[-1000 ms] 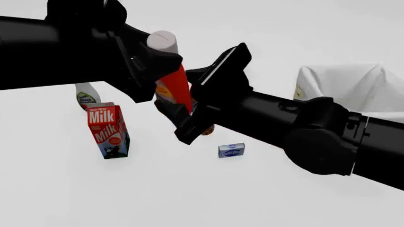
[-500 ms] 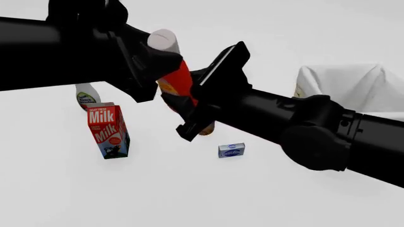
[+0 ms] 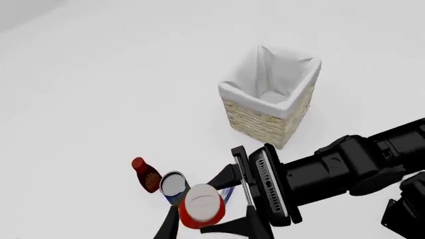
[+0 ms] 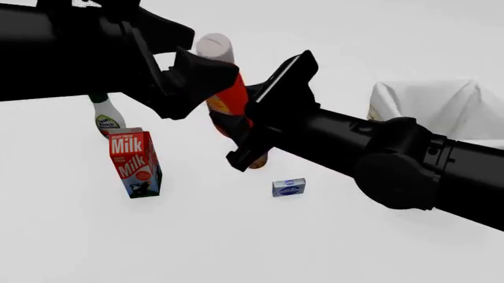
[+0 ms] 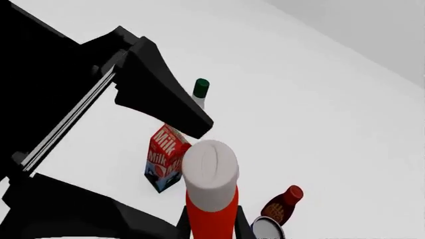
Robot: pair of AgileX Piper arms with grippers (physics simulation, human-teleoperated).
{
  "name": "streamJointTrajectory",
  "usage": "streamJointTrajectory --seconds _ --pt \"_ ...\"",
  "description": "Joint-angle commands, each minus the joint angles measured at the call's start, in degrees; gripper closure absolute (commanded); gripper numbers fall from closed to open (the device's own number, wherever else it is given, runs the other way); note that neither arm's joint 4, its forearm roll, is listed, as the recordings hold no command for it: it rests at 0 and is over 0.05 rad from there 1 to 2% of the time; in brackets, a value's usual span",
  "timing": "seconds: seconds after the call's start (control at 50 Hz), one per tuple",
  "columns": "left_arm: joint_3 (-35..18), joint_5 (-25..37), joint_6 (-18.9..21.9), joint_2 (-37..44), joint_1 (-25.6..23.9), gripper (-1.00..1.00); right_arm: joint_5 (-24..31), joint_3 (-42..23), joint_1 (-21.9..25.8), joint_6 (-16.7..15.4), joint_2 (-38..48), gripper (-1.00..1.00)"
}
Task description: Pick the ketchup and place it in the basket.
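Note:
The ketchup point(image 4: 234, 94), a red bottle with a white cap, hangs tilted in the air above the table. My right gripper point(image 4: 228, 138) is shut on its lower body; in the right wrist view the ketchup point(image 5: 211, 199) stands between the gripper point(image 5: 212, 226) fingers. My left gripper point(image 4: 209, 88) is by the bottle's neck with its jaws spread apart from it. The left wrist view looks down on the white cap point(image 3: 202, 203). The basket point(image 4: 441, 109) stands at the right, and it also shows in the left wrist view point(image 3: 269, 117), beyond the right arm.
A milk carton point(image 4: 136, 164) stands left of the ketchup, a white bottle with green cap point(image 4: 106, 118) behind it. A small blue box point(image 4: 289, 187) lies in front. A dark red-brown bottle point(image 3: 146, 174) and a can point(image 3: 172, 184) stand below the ketchup.
My left arm has risen and its jaws have come off the ketchup. The right gripper has closed on the bottle and carried it slightly up and right.

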Motion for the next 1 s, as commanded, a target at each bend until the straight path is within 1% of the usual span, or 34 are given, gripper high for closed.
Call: streamJointTrajectory --seconds 0.02,0.12,0.22,0.34,0.54,0.56,0.58,0.6,0.62,0.64,0.7,0.72,0.76,0.78,0.82,0.84,0.88,0.92,0.98,1.0 --pt "-1.27 0.34 -0.43 -0.84 1.46 -1.00 -0.32 0.33 -0.55 1.07 -0.34 1.00" --pt "-0.47 -0.45 -0.63 -1.30 3.48 -1.00 -0.55 0.72 -1.06 1.24 -0.53 1.00" --pt "0.49 -0.77 -1.35 -2.11 3.89 -1.00 -0.48 1.05 -1.58 1.48 -0.93 1.00" --pt "1.40 -1.31 -2.20 -3.31 5.79 -1.00 -0.23 1.70 -2.60 2.02 -2.02 1.00" --pt "3.55 -2.98 -3.66 -5.17 8.66 -1.00 0.66 2.21 -4.48 3.51 -4.44 1.00" --pt "3.99 -3.14 -5.07 -5.08 8.99 -1.00 0.68 2.25 -4.88 3.54 -4.42 1.00" --pt "4.68 -3.71 -4.99 -5.49 9.12 -1.00 0.72 2.30 -5.15 3.84 -4.58 1.00" --pt "5.46 -4.54 -4.76 -5.95 10.36 -1.00 0.81 2.35 -5.36 3.97 -4.80 1.00" --pt "6.07 -4.73 -6.52 -6.04 10.13 -1.00 0.86 2.29 -5.98 3.94 -4.83 1.00" --pt "6.61 -5.17 -6.04 -6.48 10.24 -1.00 0.96 2.20 -6.18 4.19 -4.91 1.00" --pt "7.79 -6.34 -6.47 -7.25 11.64 -1.00 1.31 2.02 -6.89 4.29 -5.15 1.00" --pt "8.84 -7.54 -7.13 -7.82 13.35 -1.00 1.54 1.84 -7.67 4.56 -5.43 1.00" --pt "9.11 -7.83 -7.65 -7.87 13.78 -1.00 1.57 1.80 -7.96 4.56 -5.51 1.00" --pt "9.88 -8.07 -7.71 -7.69 13.76 -1.00 1.60 1.58 -8.82 4.72 -5.56 1.00" --pt "10.63 -8.91 -8.78 -7.89 15.56 -1.00 1.74 1.44 -9.76 4.86 -5.66 1.00" --pt "10.90 -9.11 -9.28 -7.97 15.70 -1.00 1.66 1.41 -10.33 5.28 -5.88 1.00" --pt "11.23 -9.68 -9.67 -8.49 16.98 -1.00 1.72 1.60 -10.81 5.21 -6.15 1.00" --pt "11.76 -10.51 -10.03 -9.02 18.43 -1.00 1.54 1.59 -12.30 5.34 -6.22 1.00" --pt "12.37 -11.05 -10.68 -9.35 18.99 -1.00 1.60 1.52 -13.22 5.56 -6.36 1.00" --pt "12.74 -11.48 -10.90 -9.46 19.90 -1.00 1.84 1.44 -13.45 5.51 -6.46 1.00"
